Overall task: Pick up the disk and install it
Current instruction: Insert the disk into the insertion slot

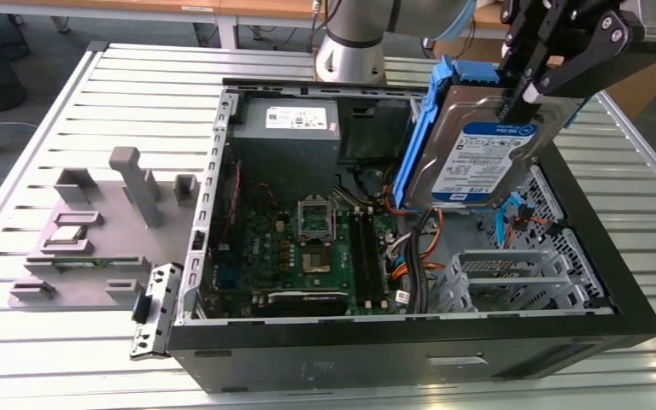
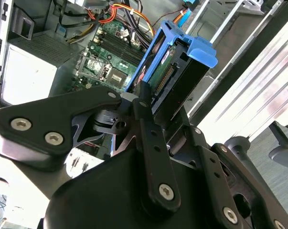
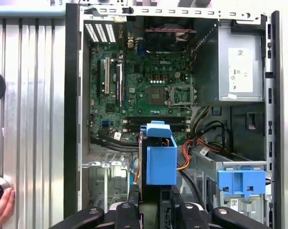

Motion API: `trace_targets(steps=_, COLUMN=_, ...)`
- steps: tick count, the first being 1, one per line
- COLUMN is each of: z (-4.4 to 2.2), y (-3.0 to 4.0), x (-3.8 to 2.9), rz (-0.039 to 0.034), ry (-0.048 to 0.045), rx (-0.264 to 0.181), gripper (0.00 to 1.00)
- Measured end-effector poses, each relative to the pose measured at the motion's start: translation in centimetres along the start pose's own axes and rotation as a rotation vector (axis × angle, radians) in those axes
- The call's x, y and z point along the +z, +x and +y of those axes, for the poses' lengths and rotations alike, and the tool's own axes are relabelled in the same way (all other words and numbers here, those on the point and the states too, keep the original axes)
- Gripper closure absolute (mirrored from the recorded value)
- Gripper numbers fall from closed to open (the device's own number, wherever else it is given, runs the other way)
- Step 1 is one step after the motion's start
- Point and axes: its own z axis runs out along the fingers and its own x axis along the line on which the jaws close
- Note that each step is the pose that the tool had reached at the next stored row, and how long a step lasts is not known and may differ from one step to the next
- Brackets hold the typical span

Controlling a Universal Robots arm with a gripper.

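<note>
**Disk lifted, not yet installed**

**Exterior view.** We find the claw (image 1: pixel 518 107) clamped on the disk (image 1: pixel 477 158) near its upper edge. The disk hangs on edge and slightly tilted, with its label toward the camera. It is above the open case (image 1: pixel 419 329), toward the exterior view's right. It appears clear of the motherboard (image 1: pixel 305 248) and of the cage (image 1: pixel 511 273) below. We judge the pick-up complete and the installation outstanding, since the disk sits in no bay. A grey fixture (image 1: pixel 89 231) lies on the table (image 1: pixel 66 342), well apart from the case, at the exterior view's left.

**Second wrist view.** The claw (image 2: pixel 158 107) grips the disk (image 2: pixel 167 71) across its thin dimension. One finger (image 2: pixel 144 100) lies against a broad face. The jaws are closed only as far as the disk's thickness allows, and we see no gap at the contact. The blue handle (image 2: pixel 201 50) is at the end away from the claw. The motherboard (image 2: pixel 110 62) lies beyond the disk.

**First wrist view.** The disk (image 3: pixel 160 162) appears edge-on, with the claw (image 3: pixel 158 210) on either side of it. The blue bracket (image 3: pixel 241 181) sits beside the disk and is attached to it. We cannot tell the height of the disk above the cage here. A person's hand (image 3: pixel 0 205) is at the table (image 3: pixel 34 119), outside the case.
</note>
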Motion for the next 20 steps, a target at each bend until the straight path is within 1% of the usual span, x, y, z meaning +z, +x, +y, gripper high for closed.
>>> trace_targets(steps=8, z=-0.04, y=1.11, x=0.03, rz=-0.0001, ry=0.0, rx=0.0, gripper=0.65)
trace_targets(steps=13, z=-0.05, y=1.16, x=0.02, rz=0.0001, ry=0.0, rx=0.0, gripper=0.65)
trace_targets(steps=20, z=-0.05, y=1.46, x=0.01, rz=0.0001, ry=0.0, rx=0.0, gripper=0.65)
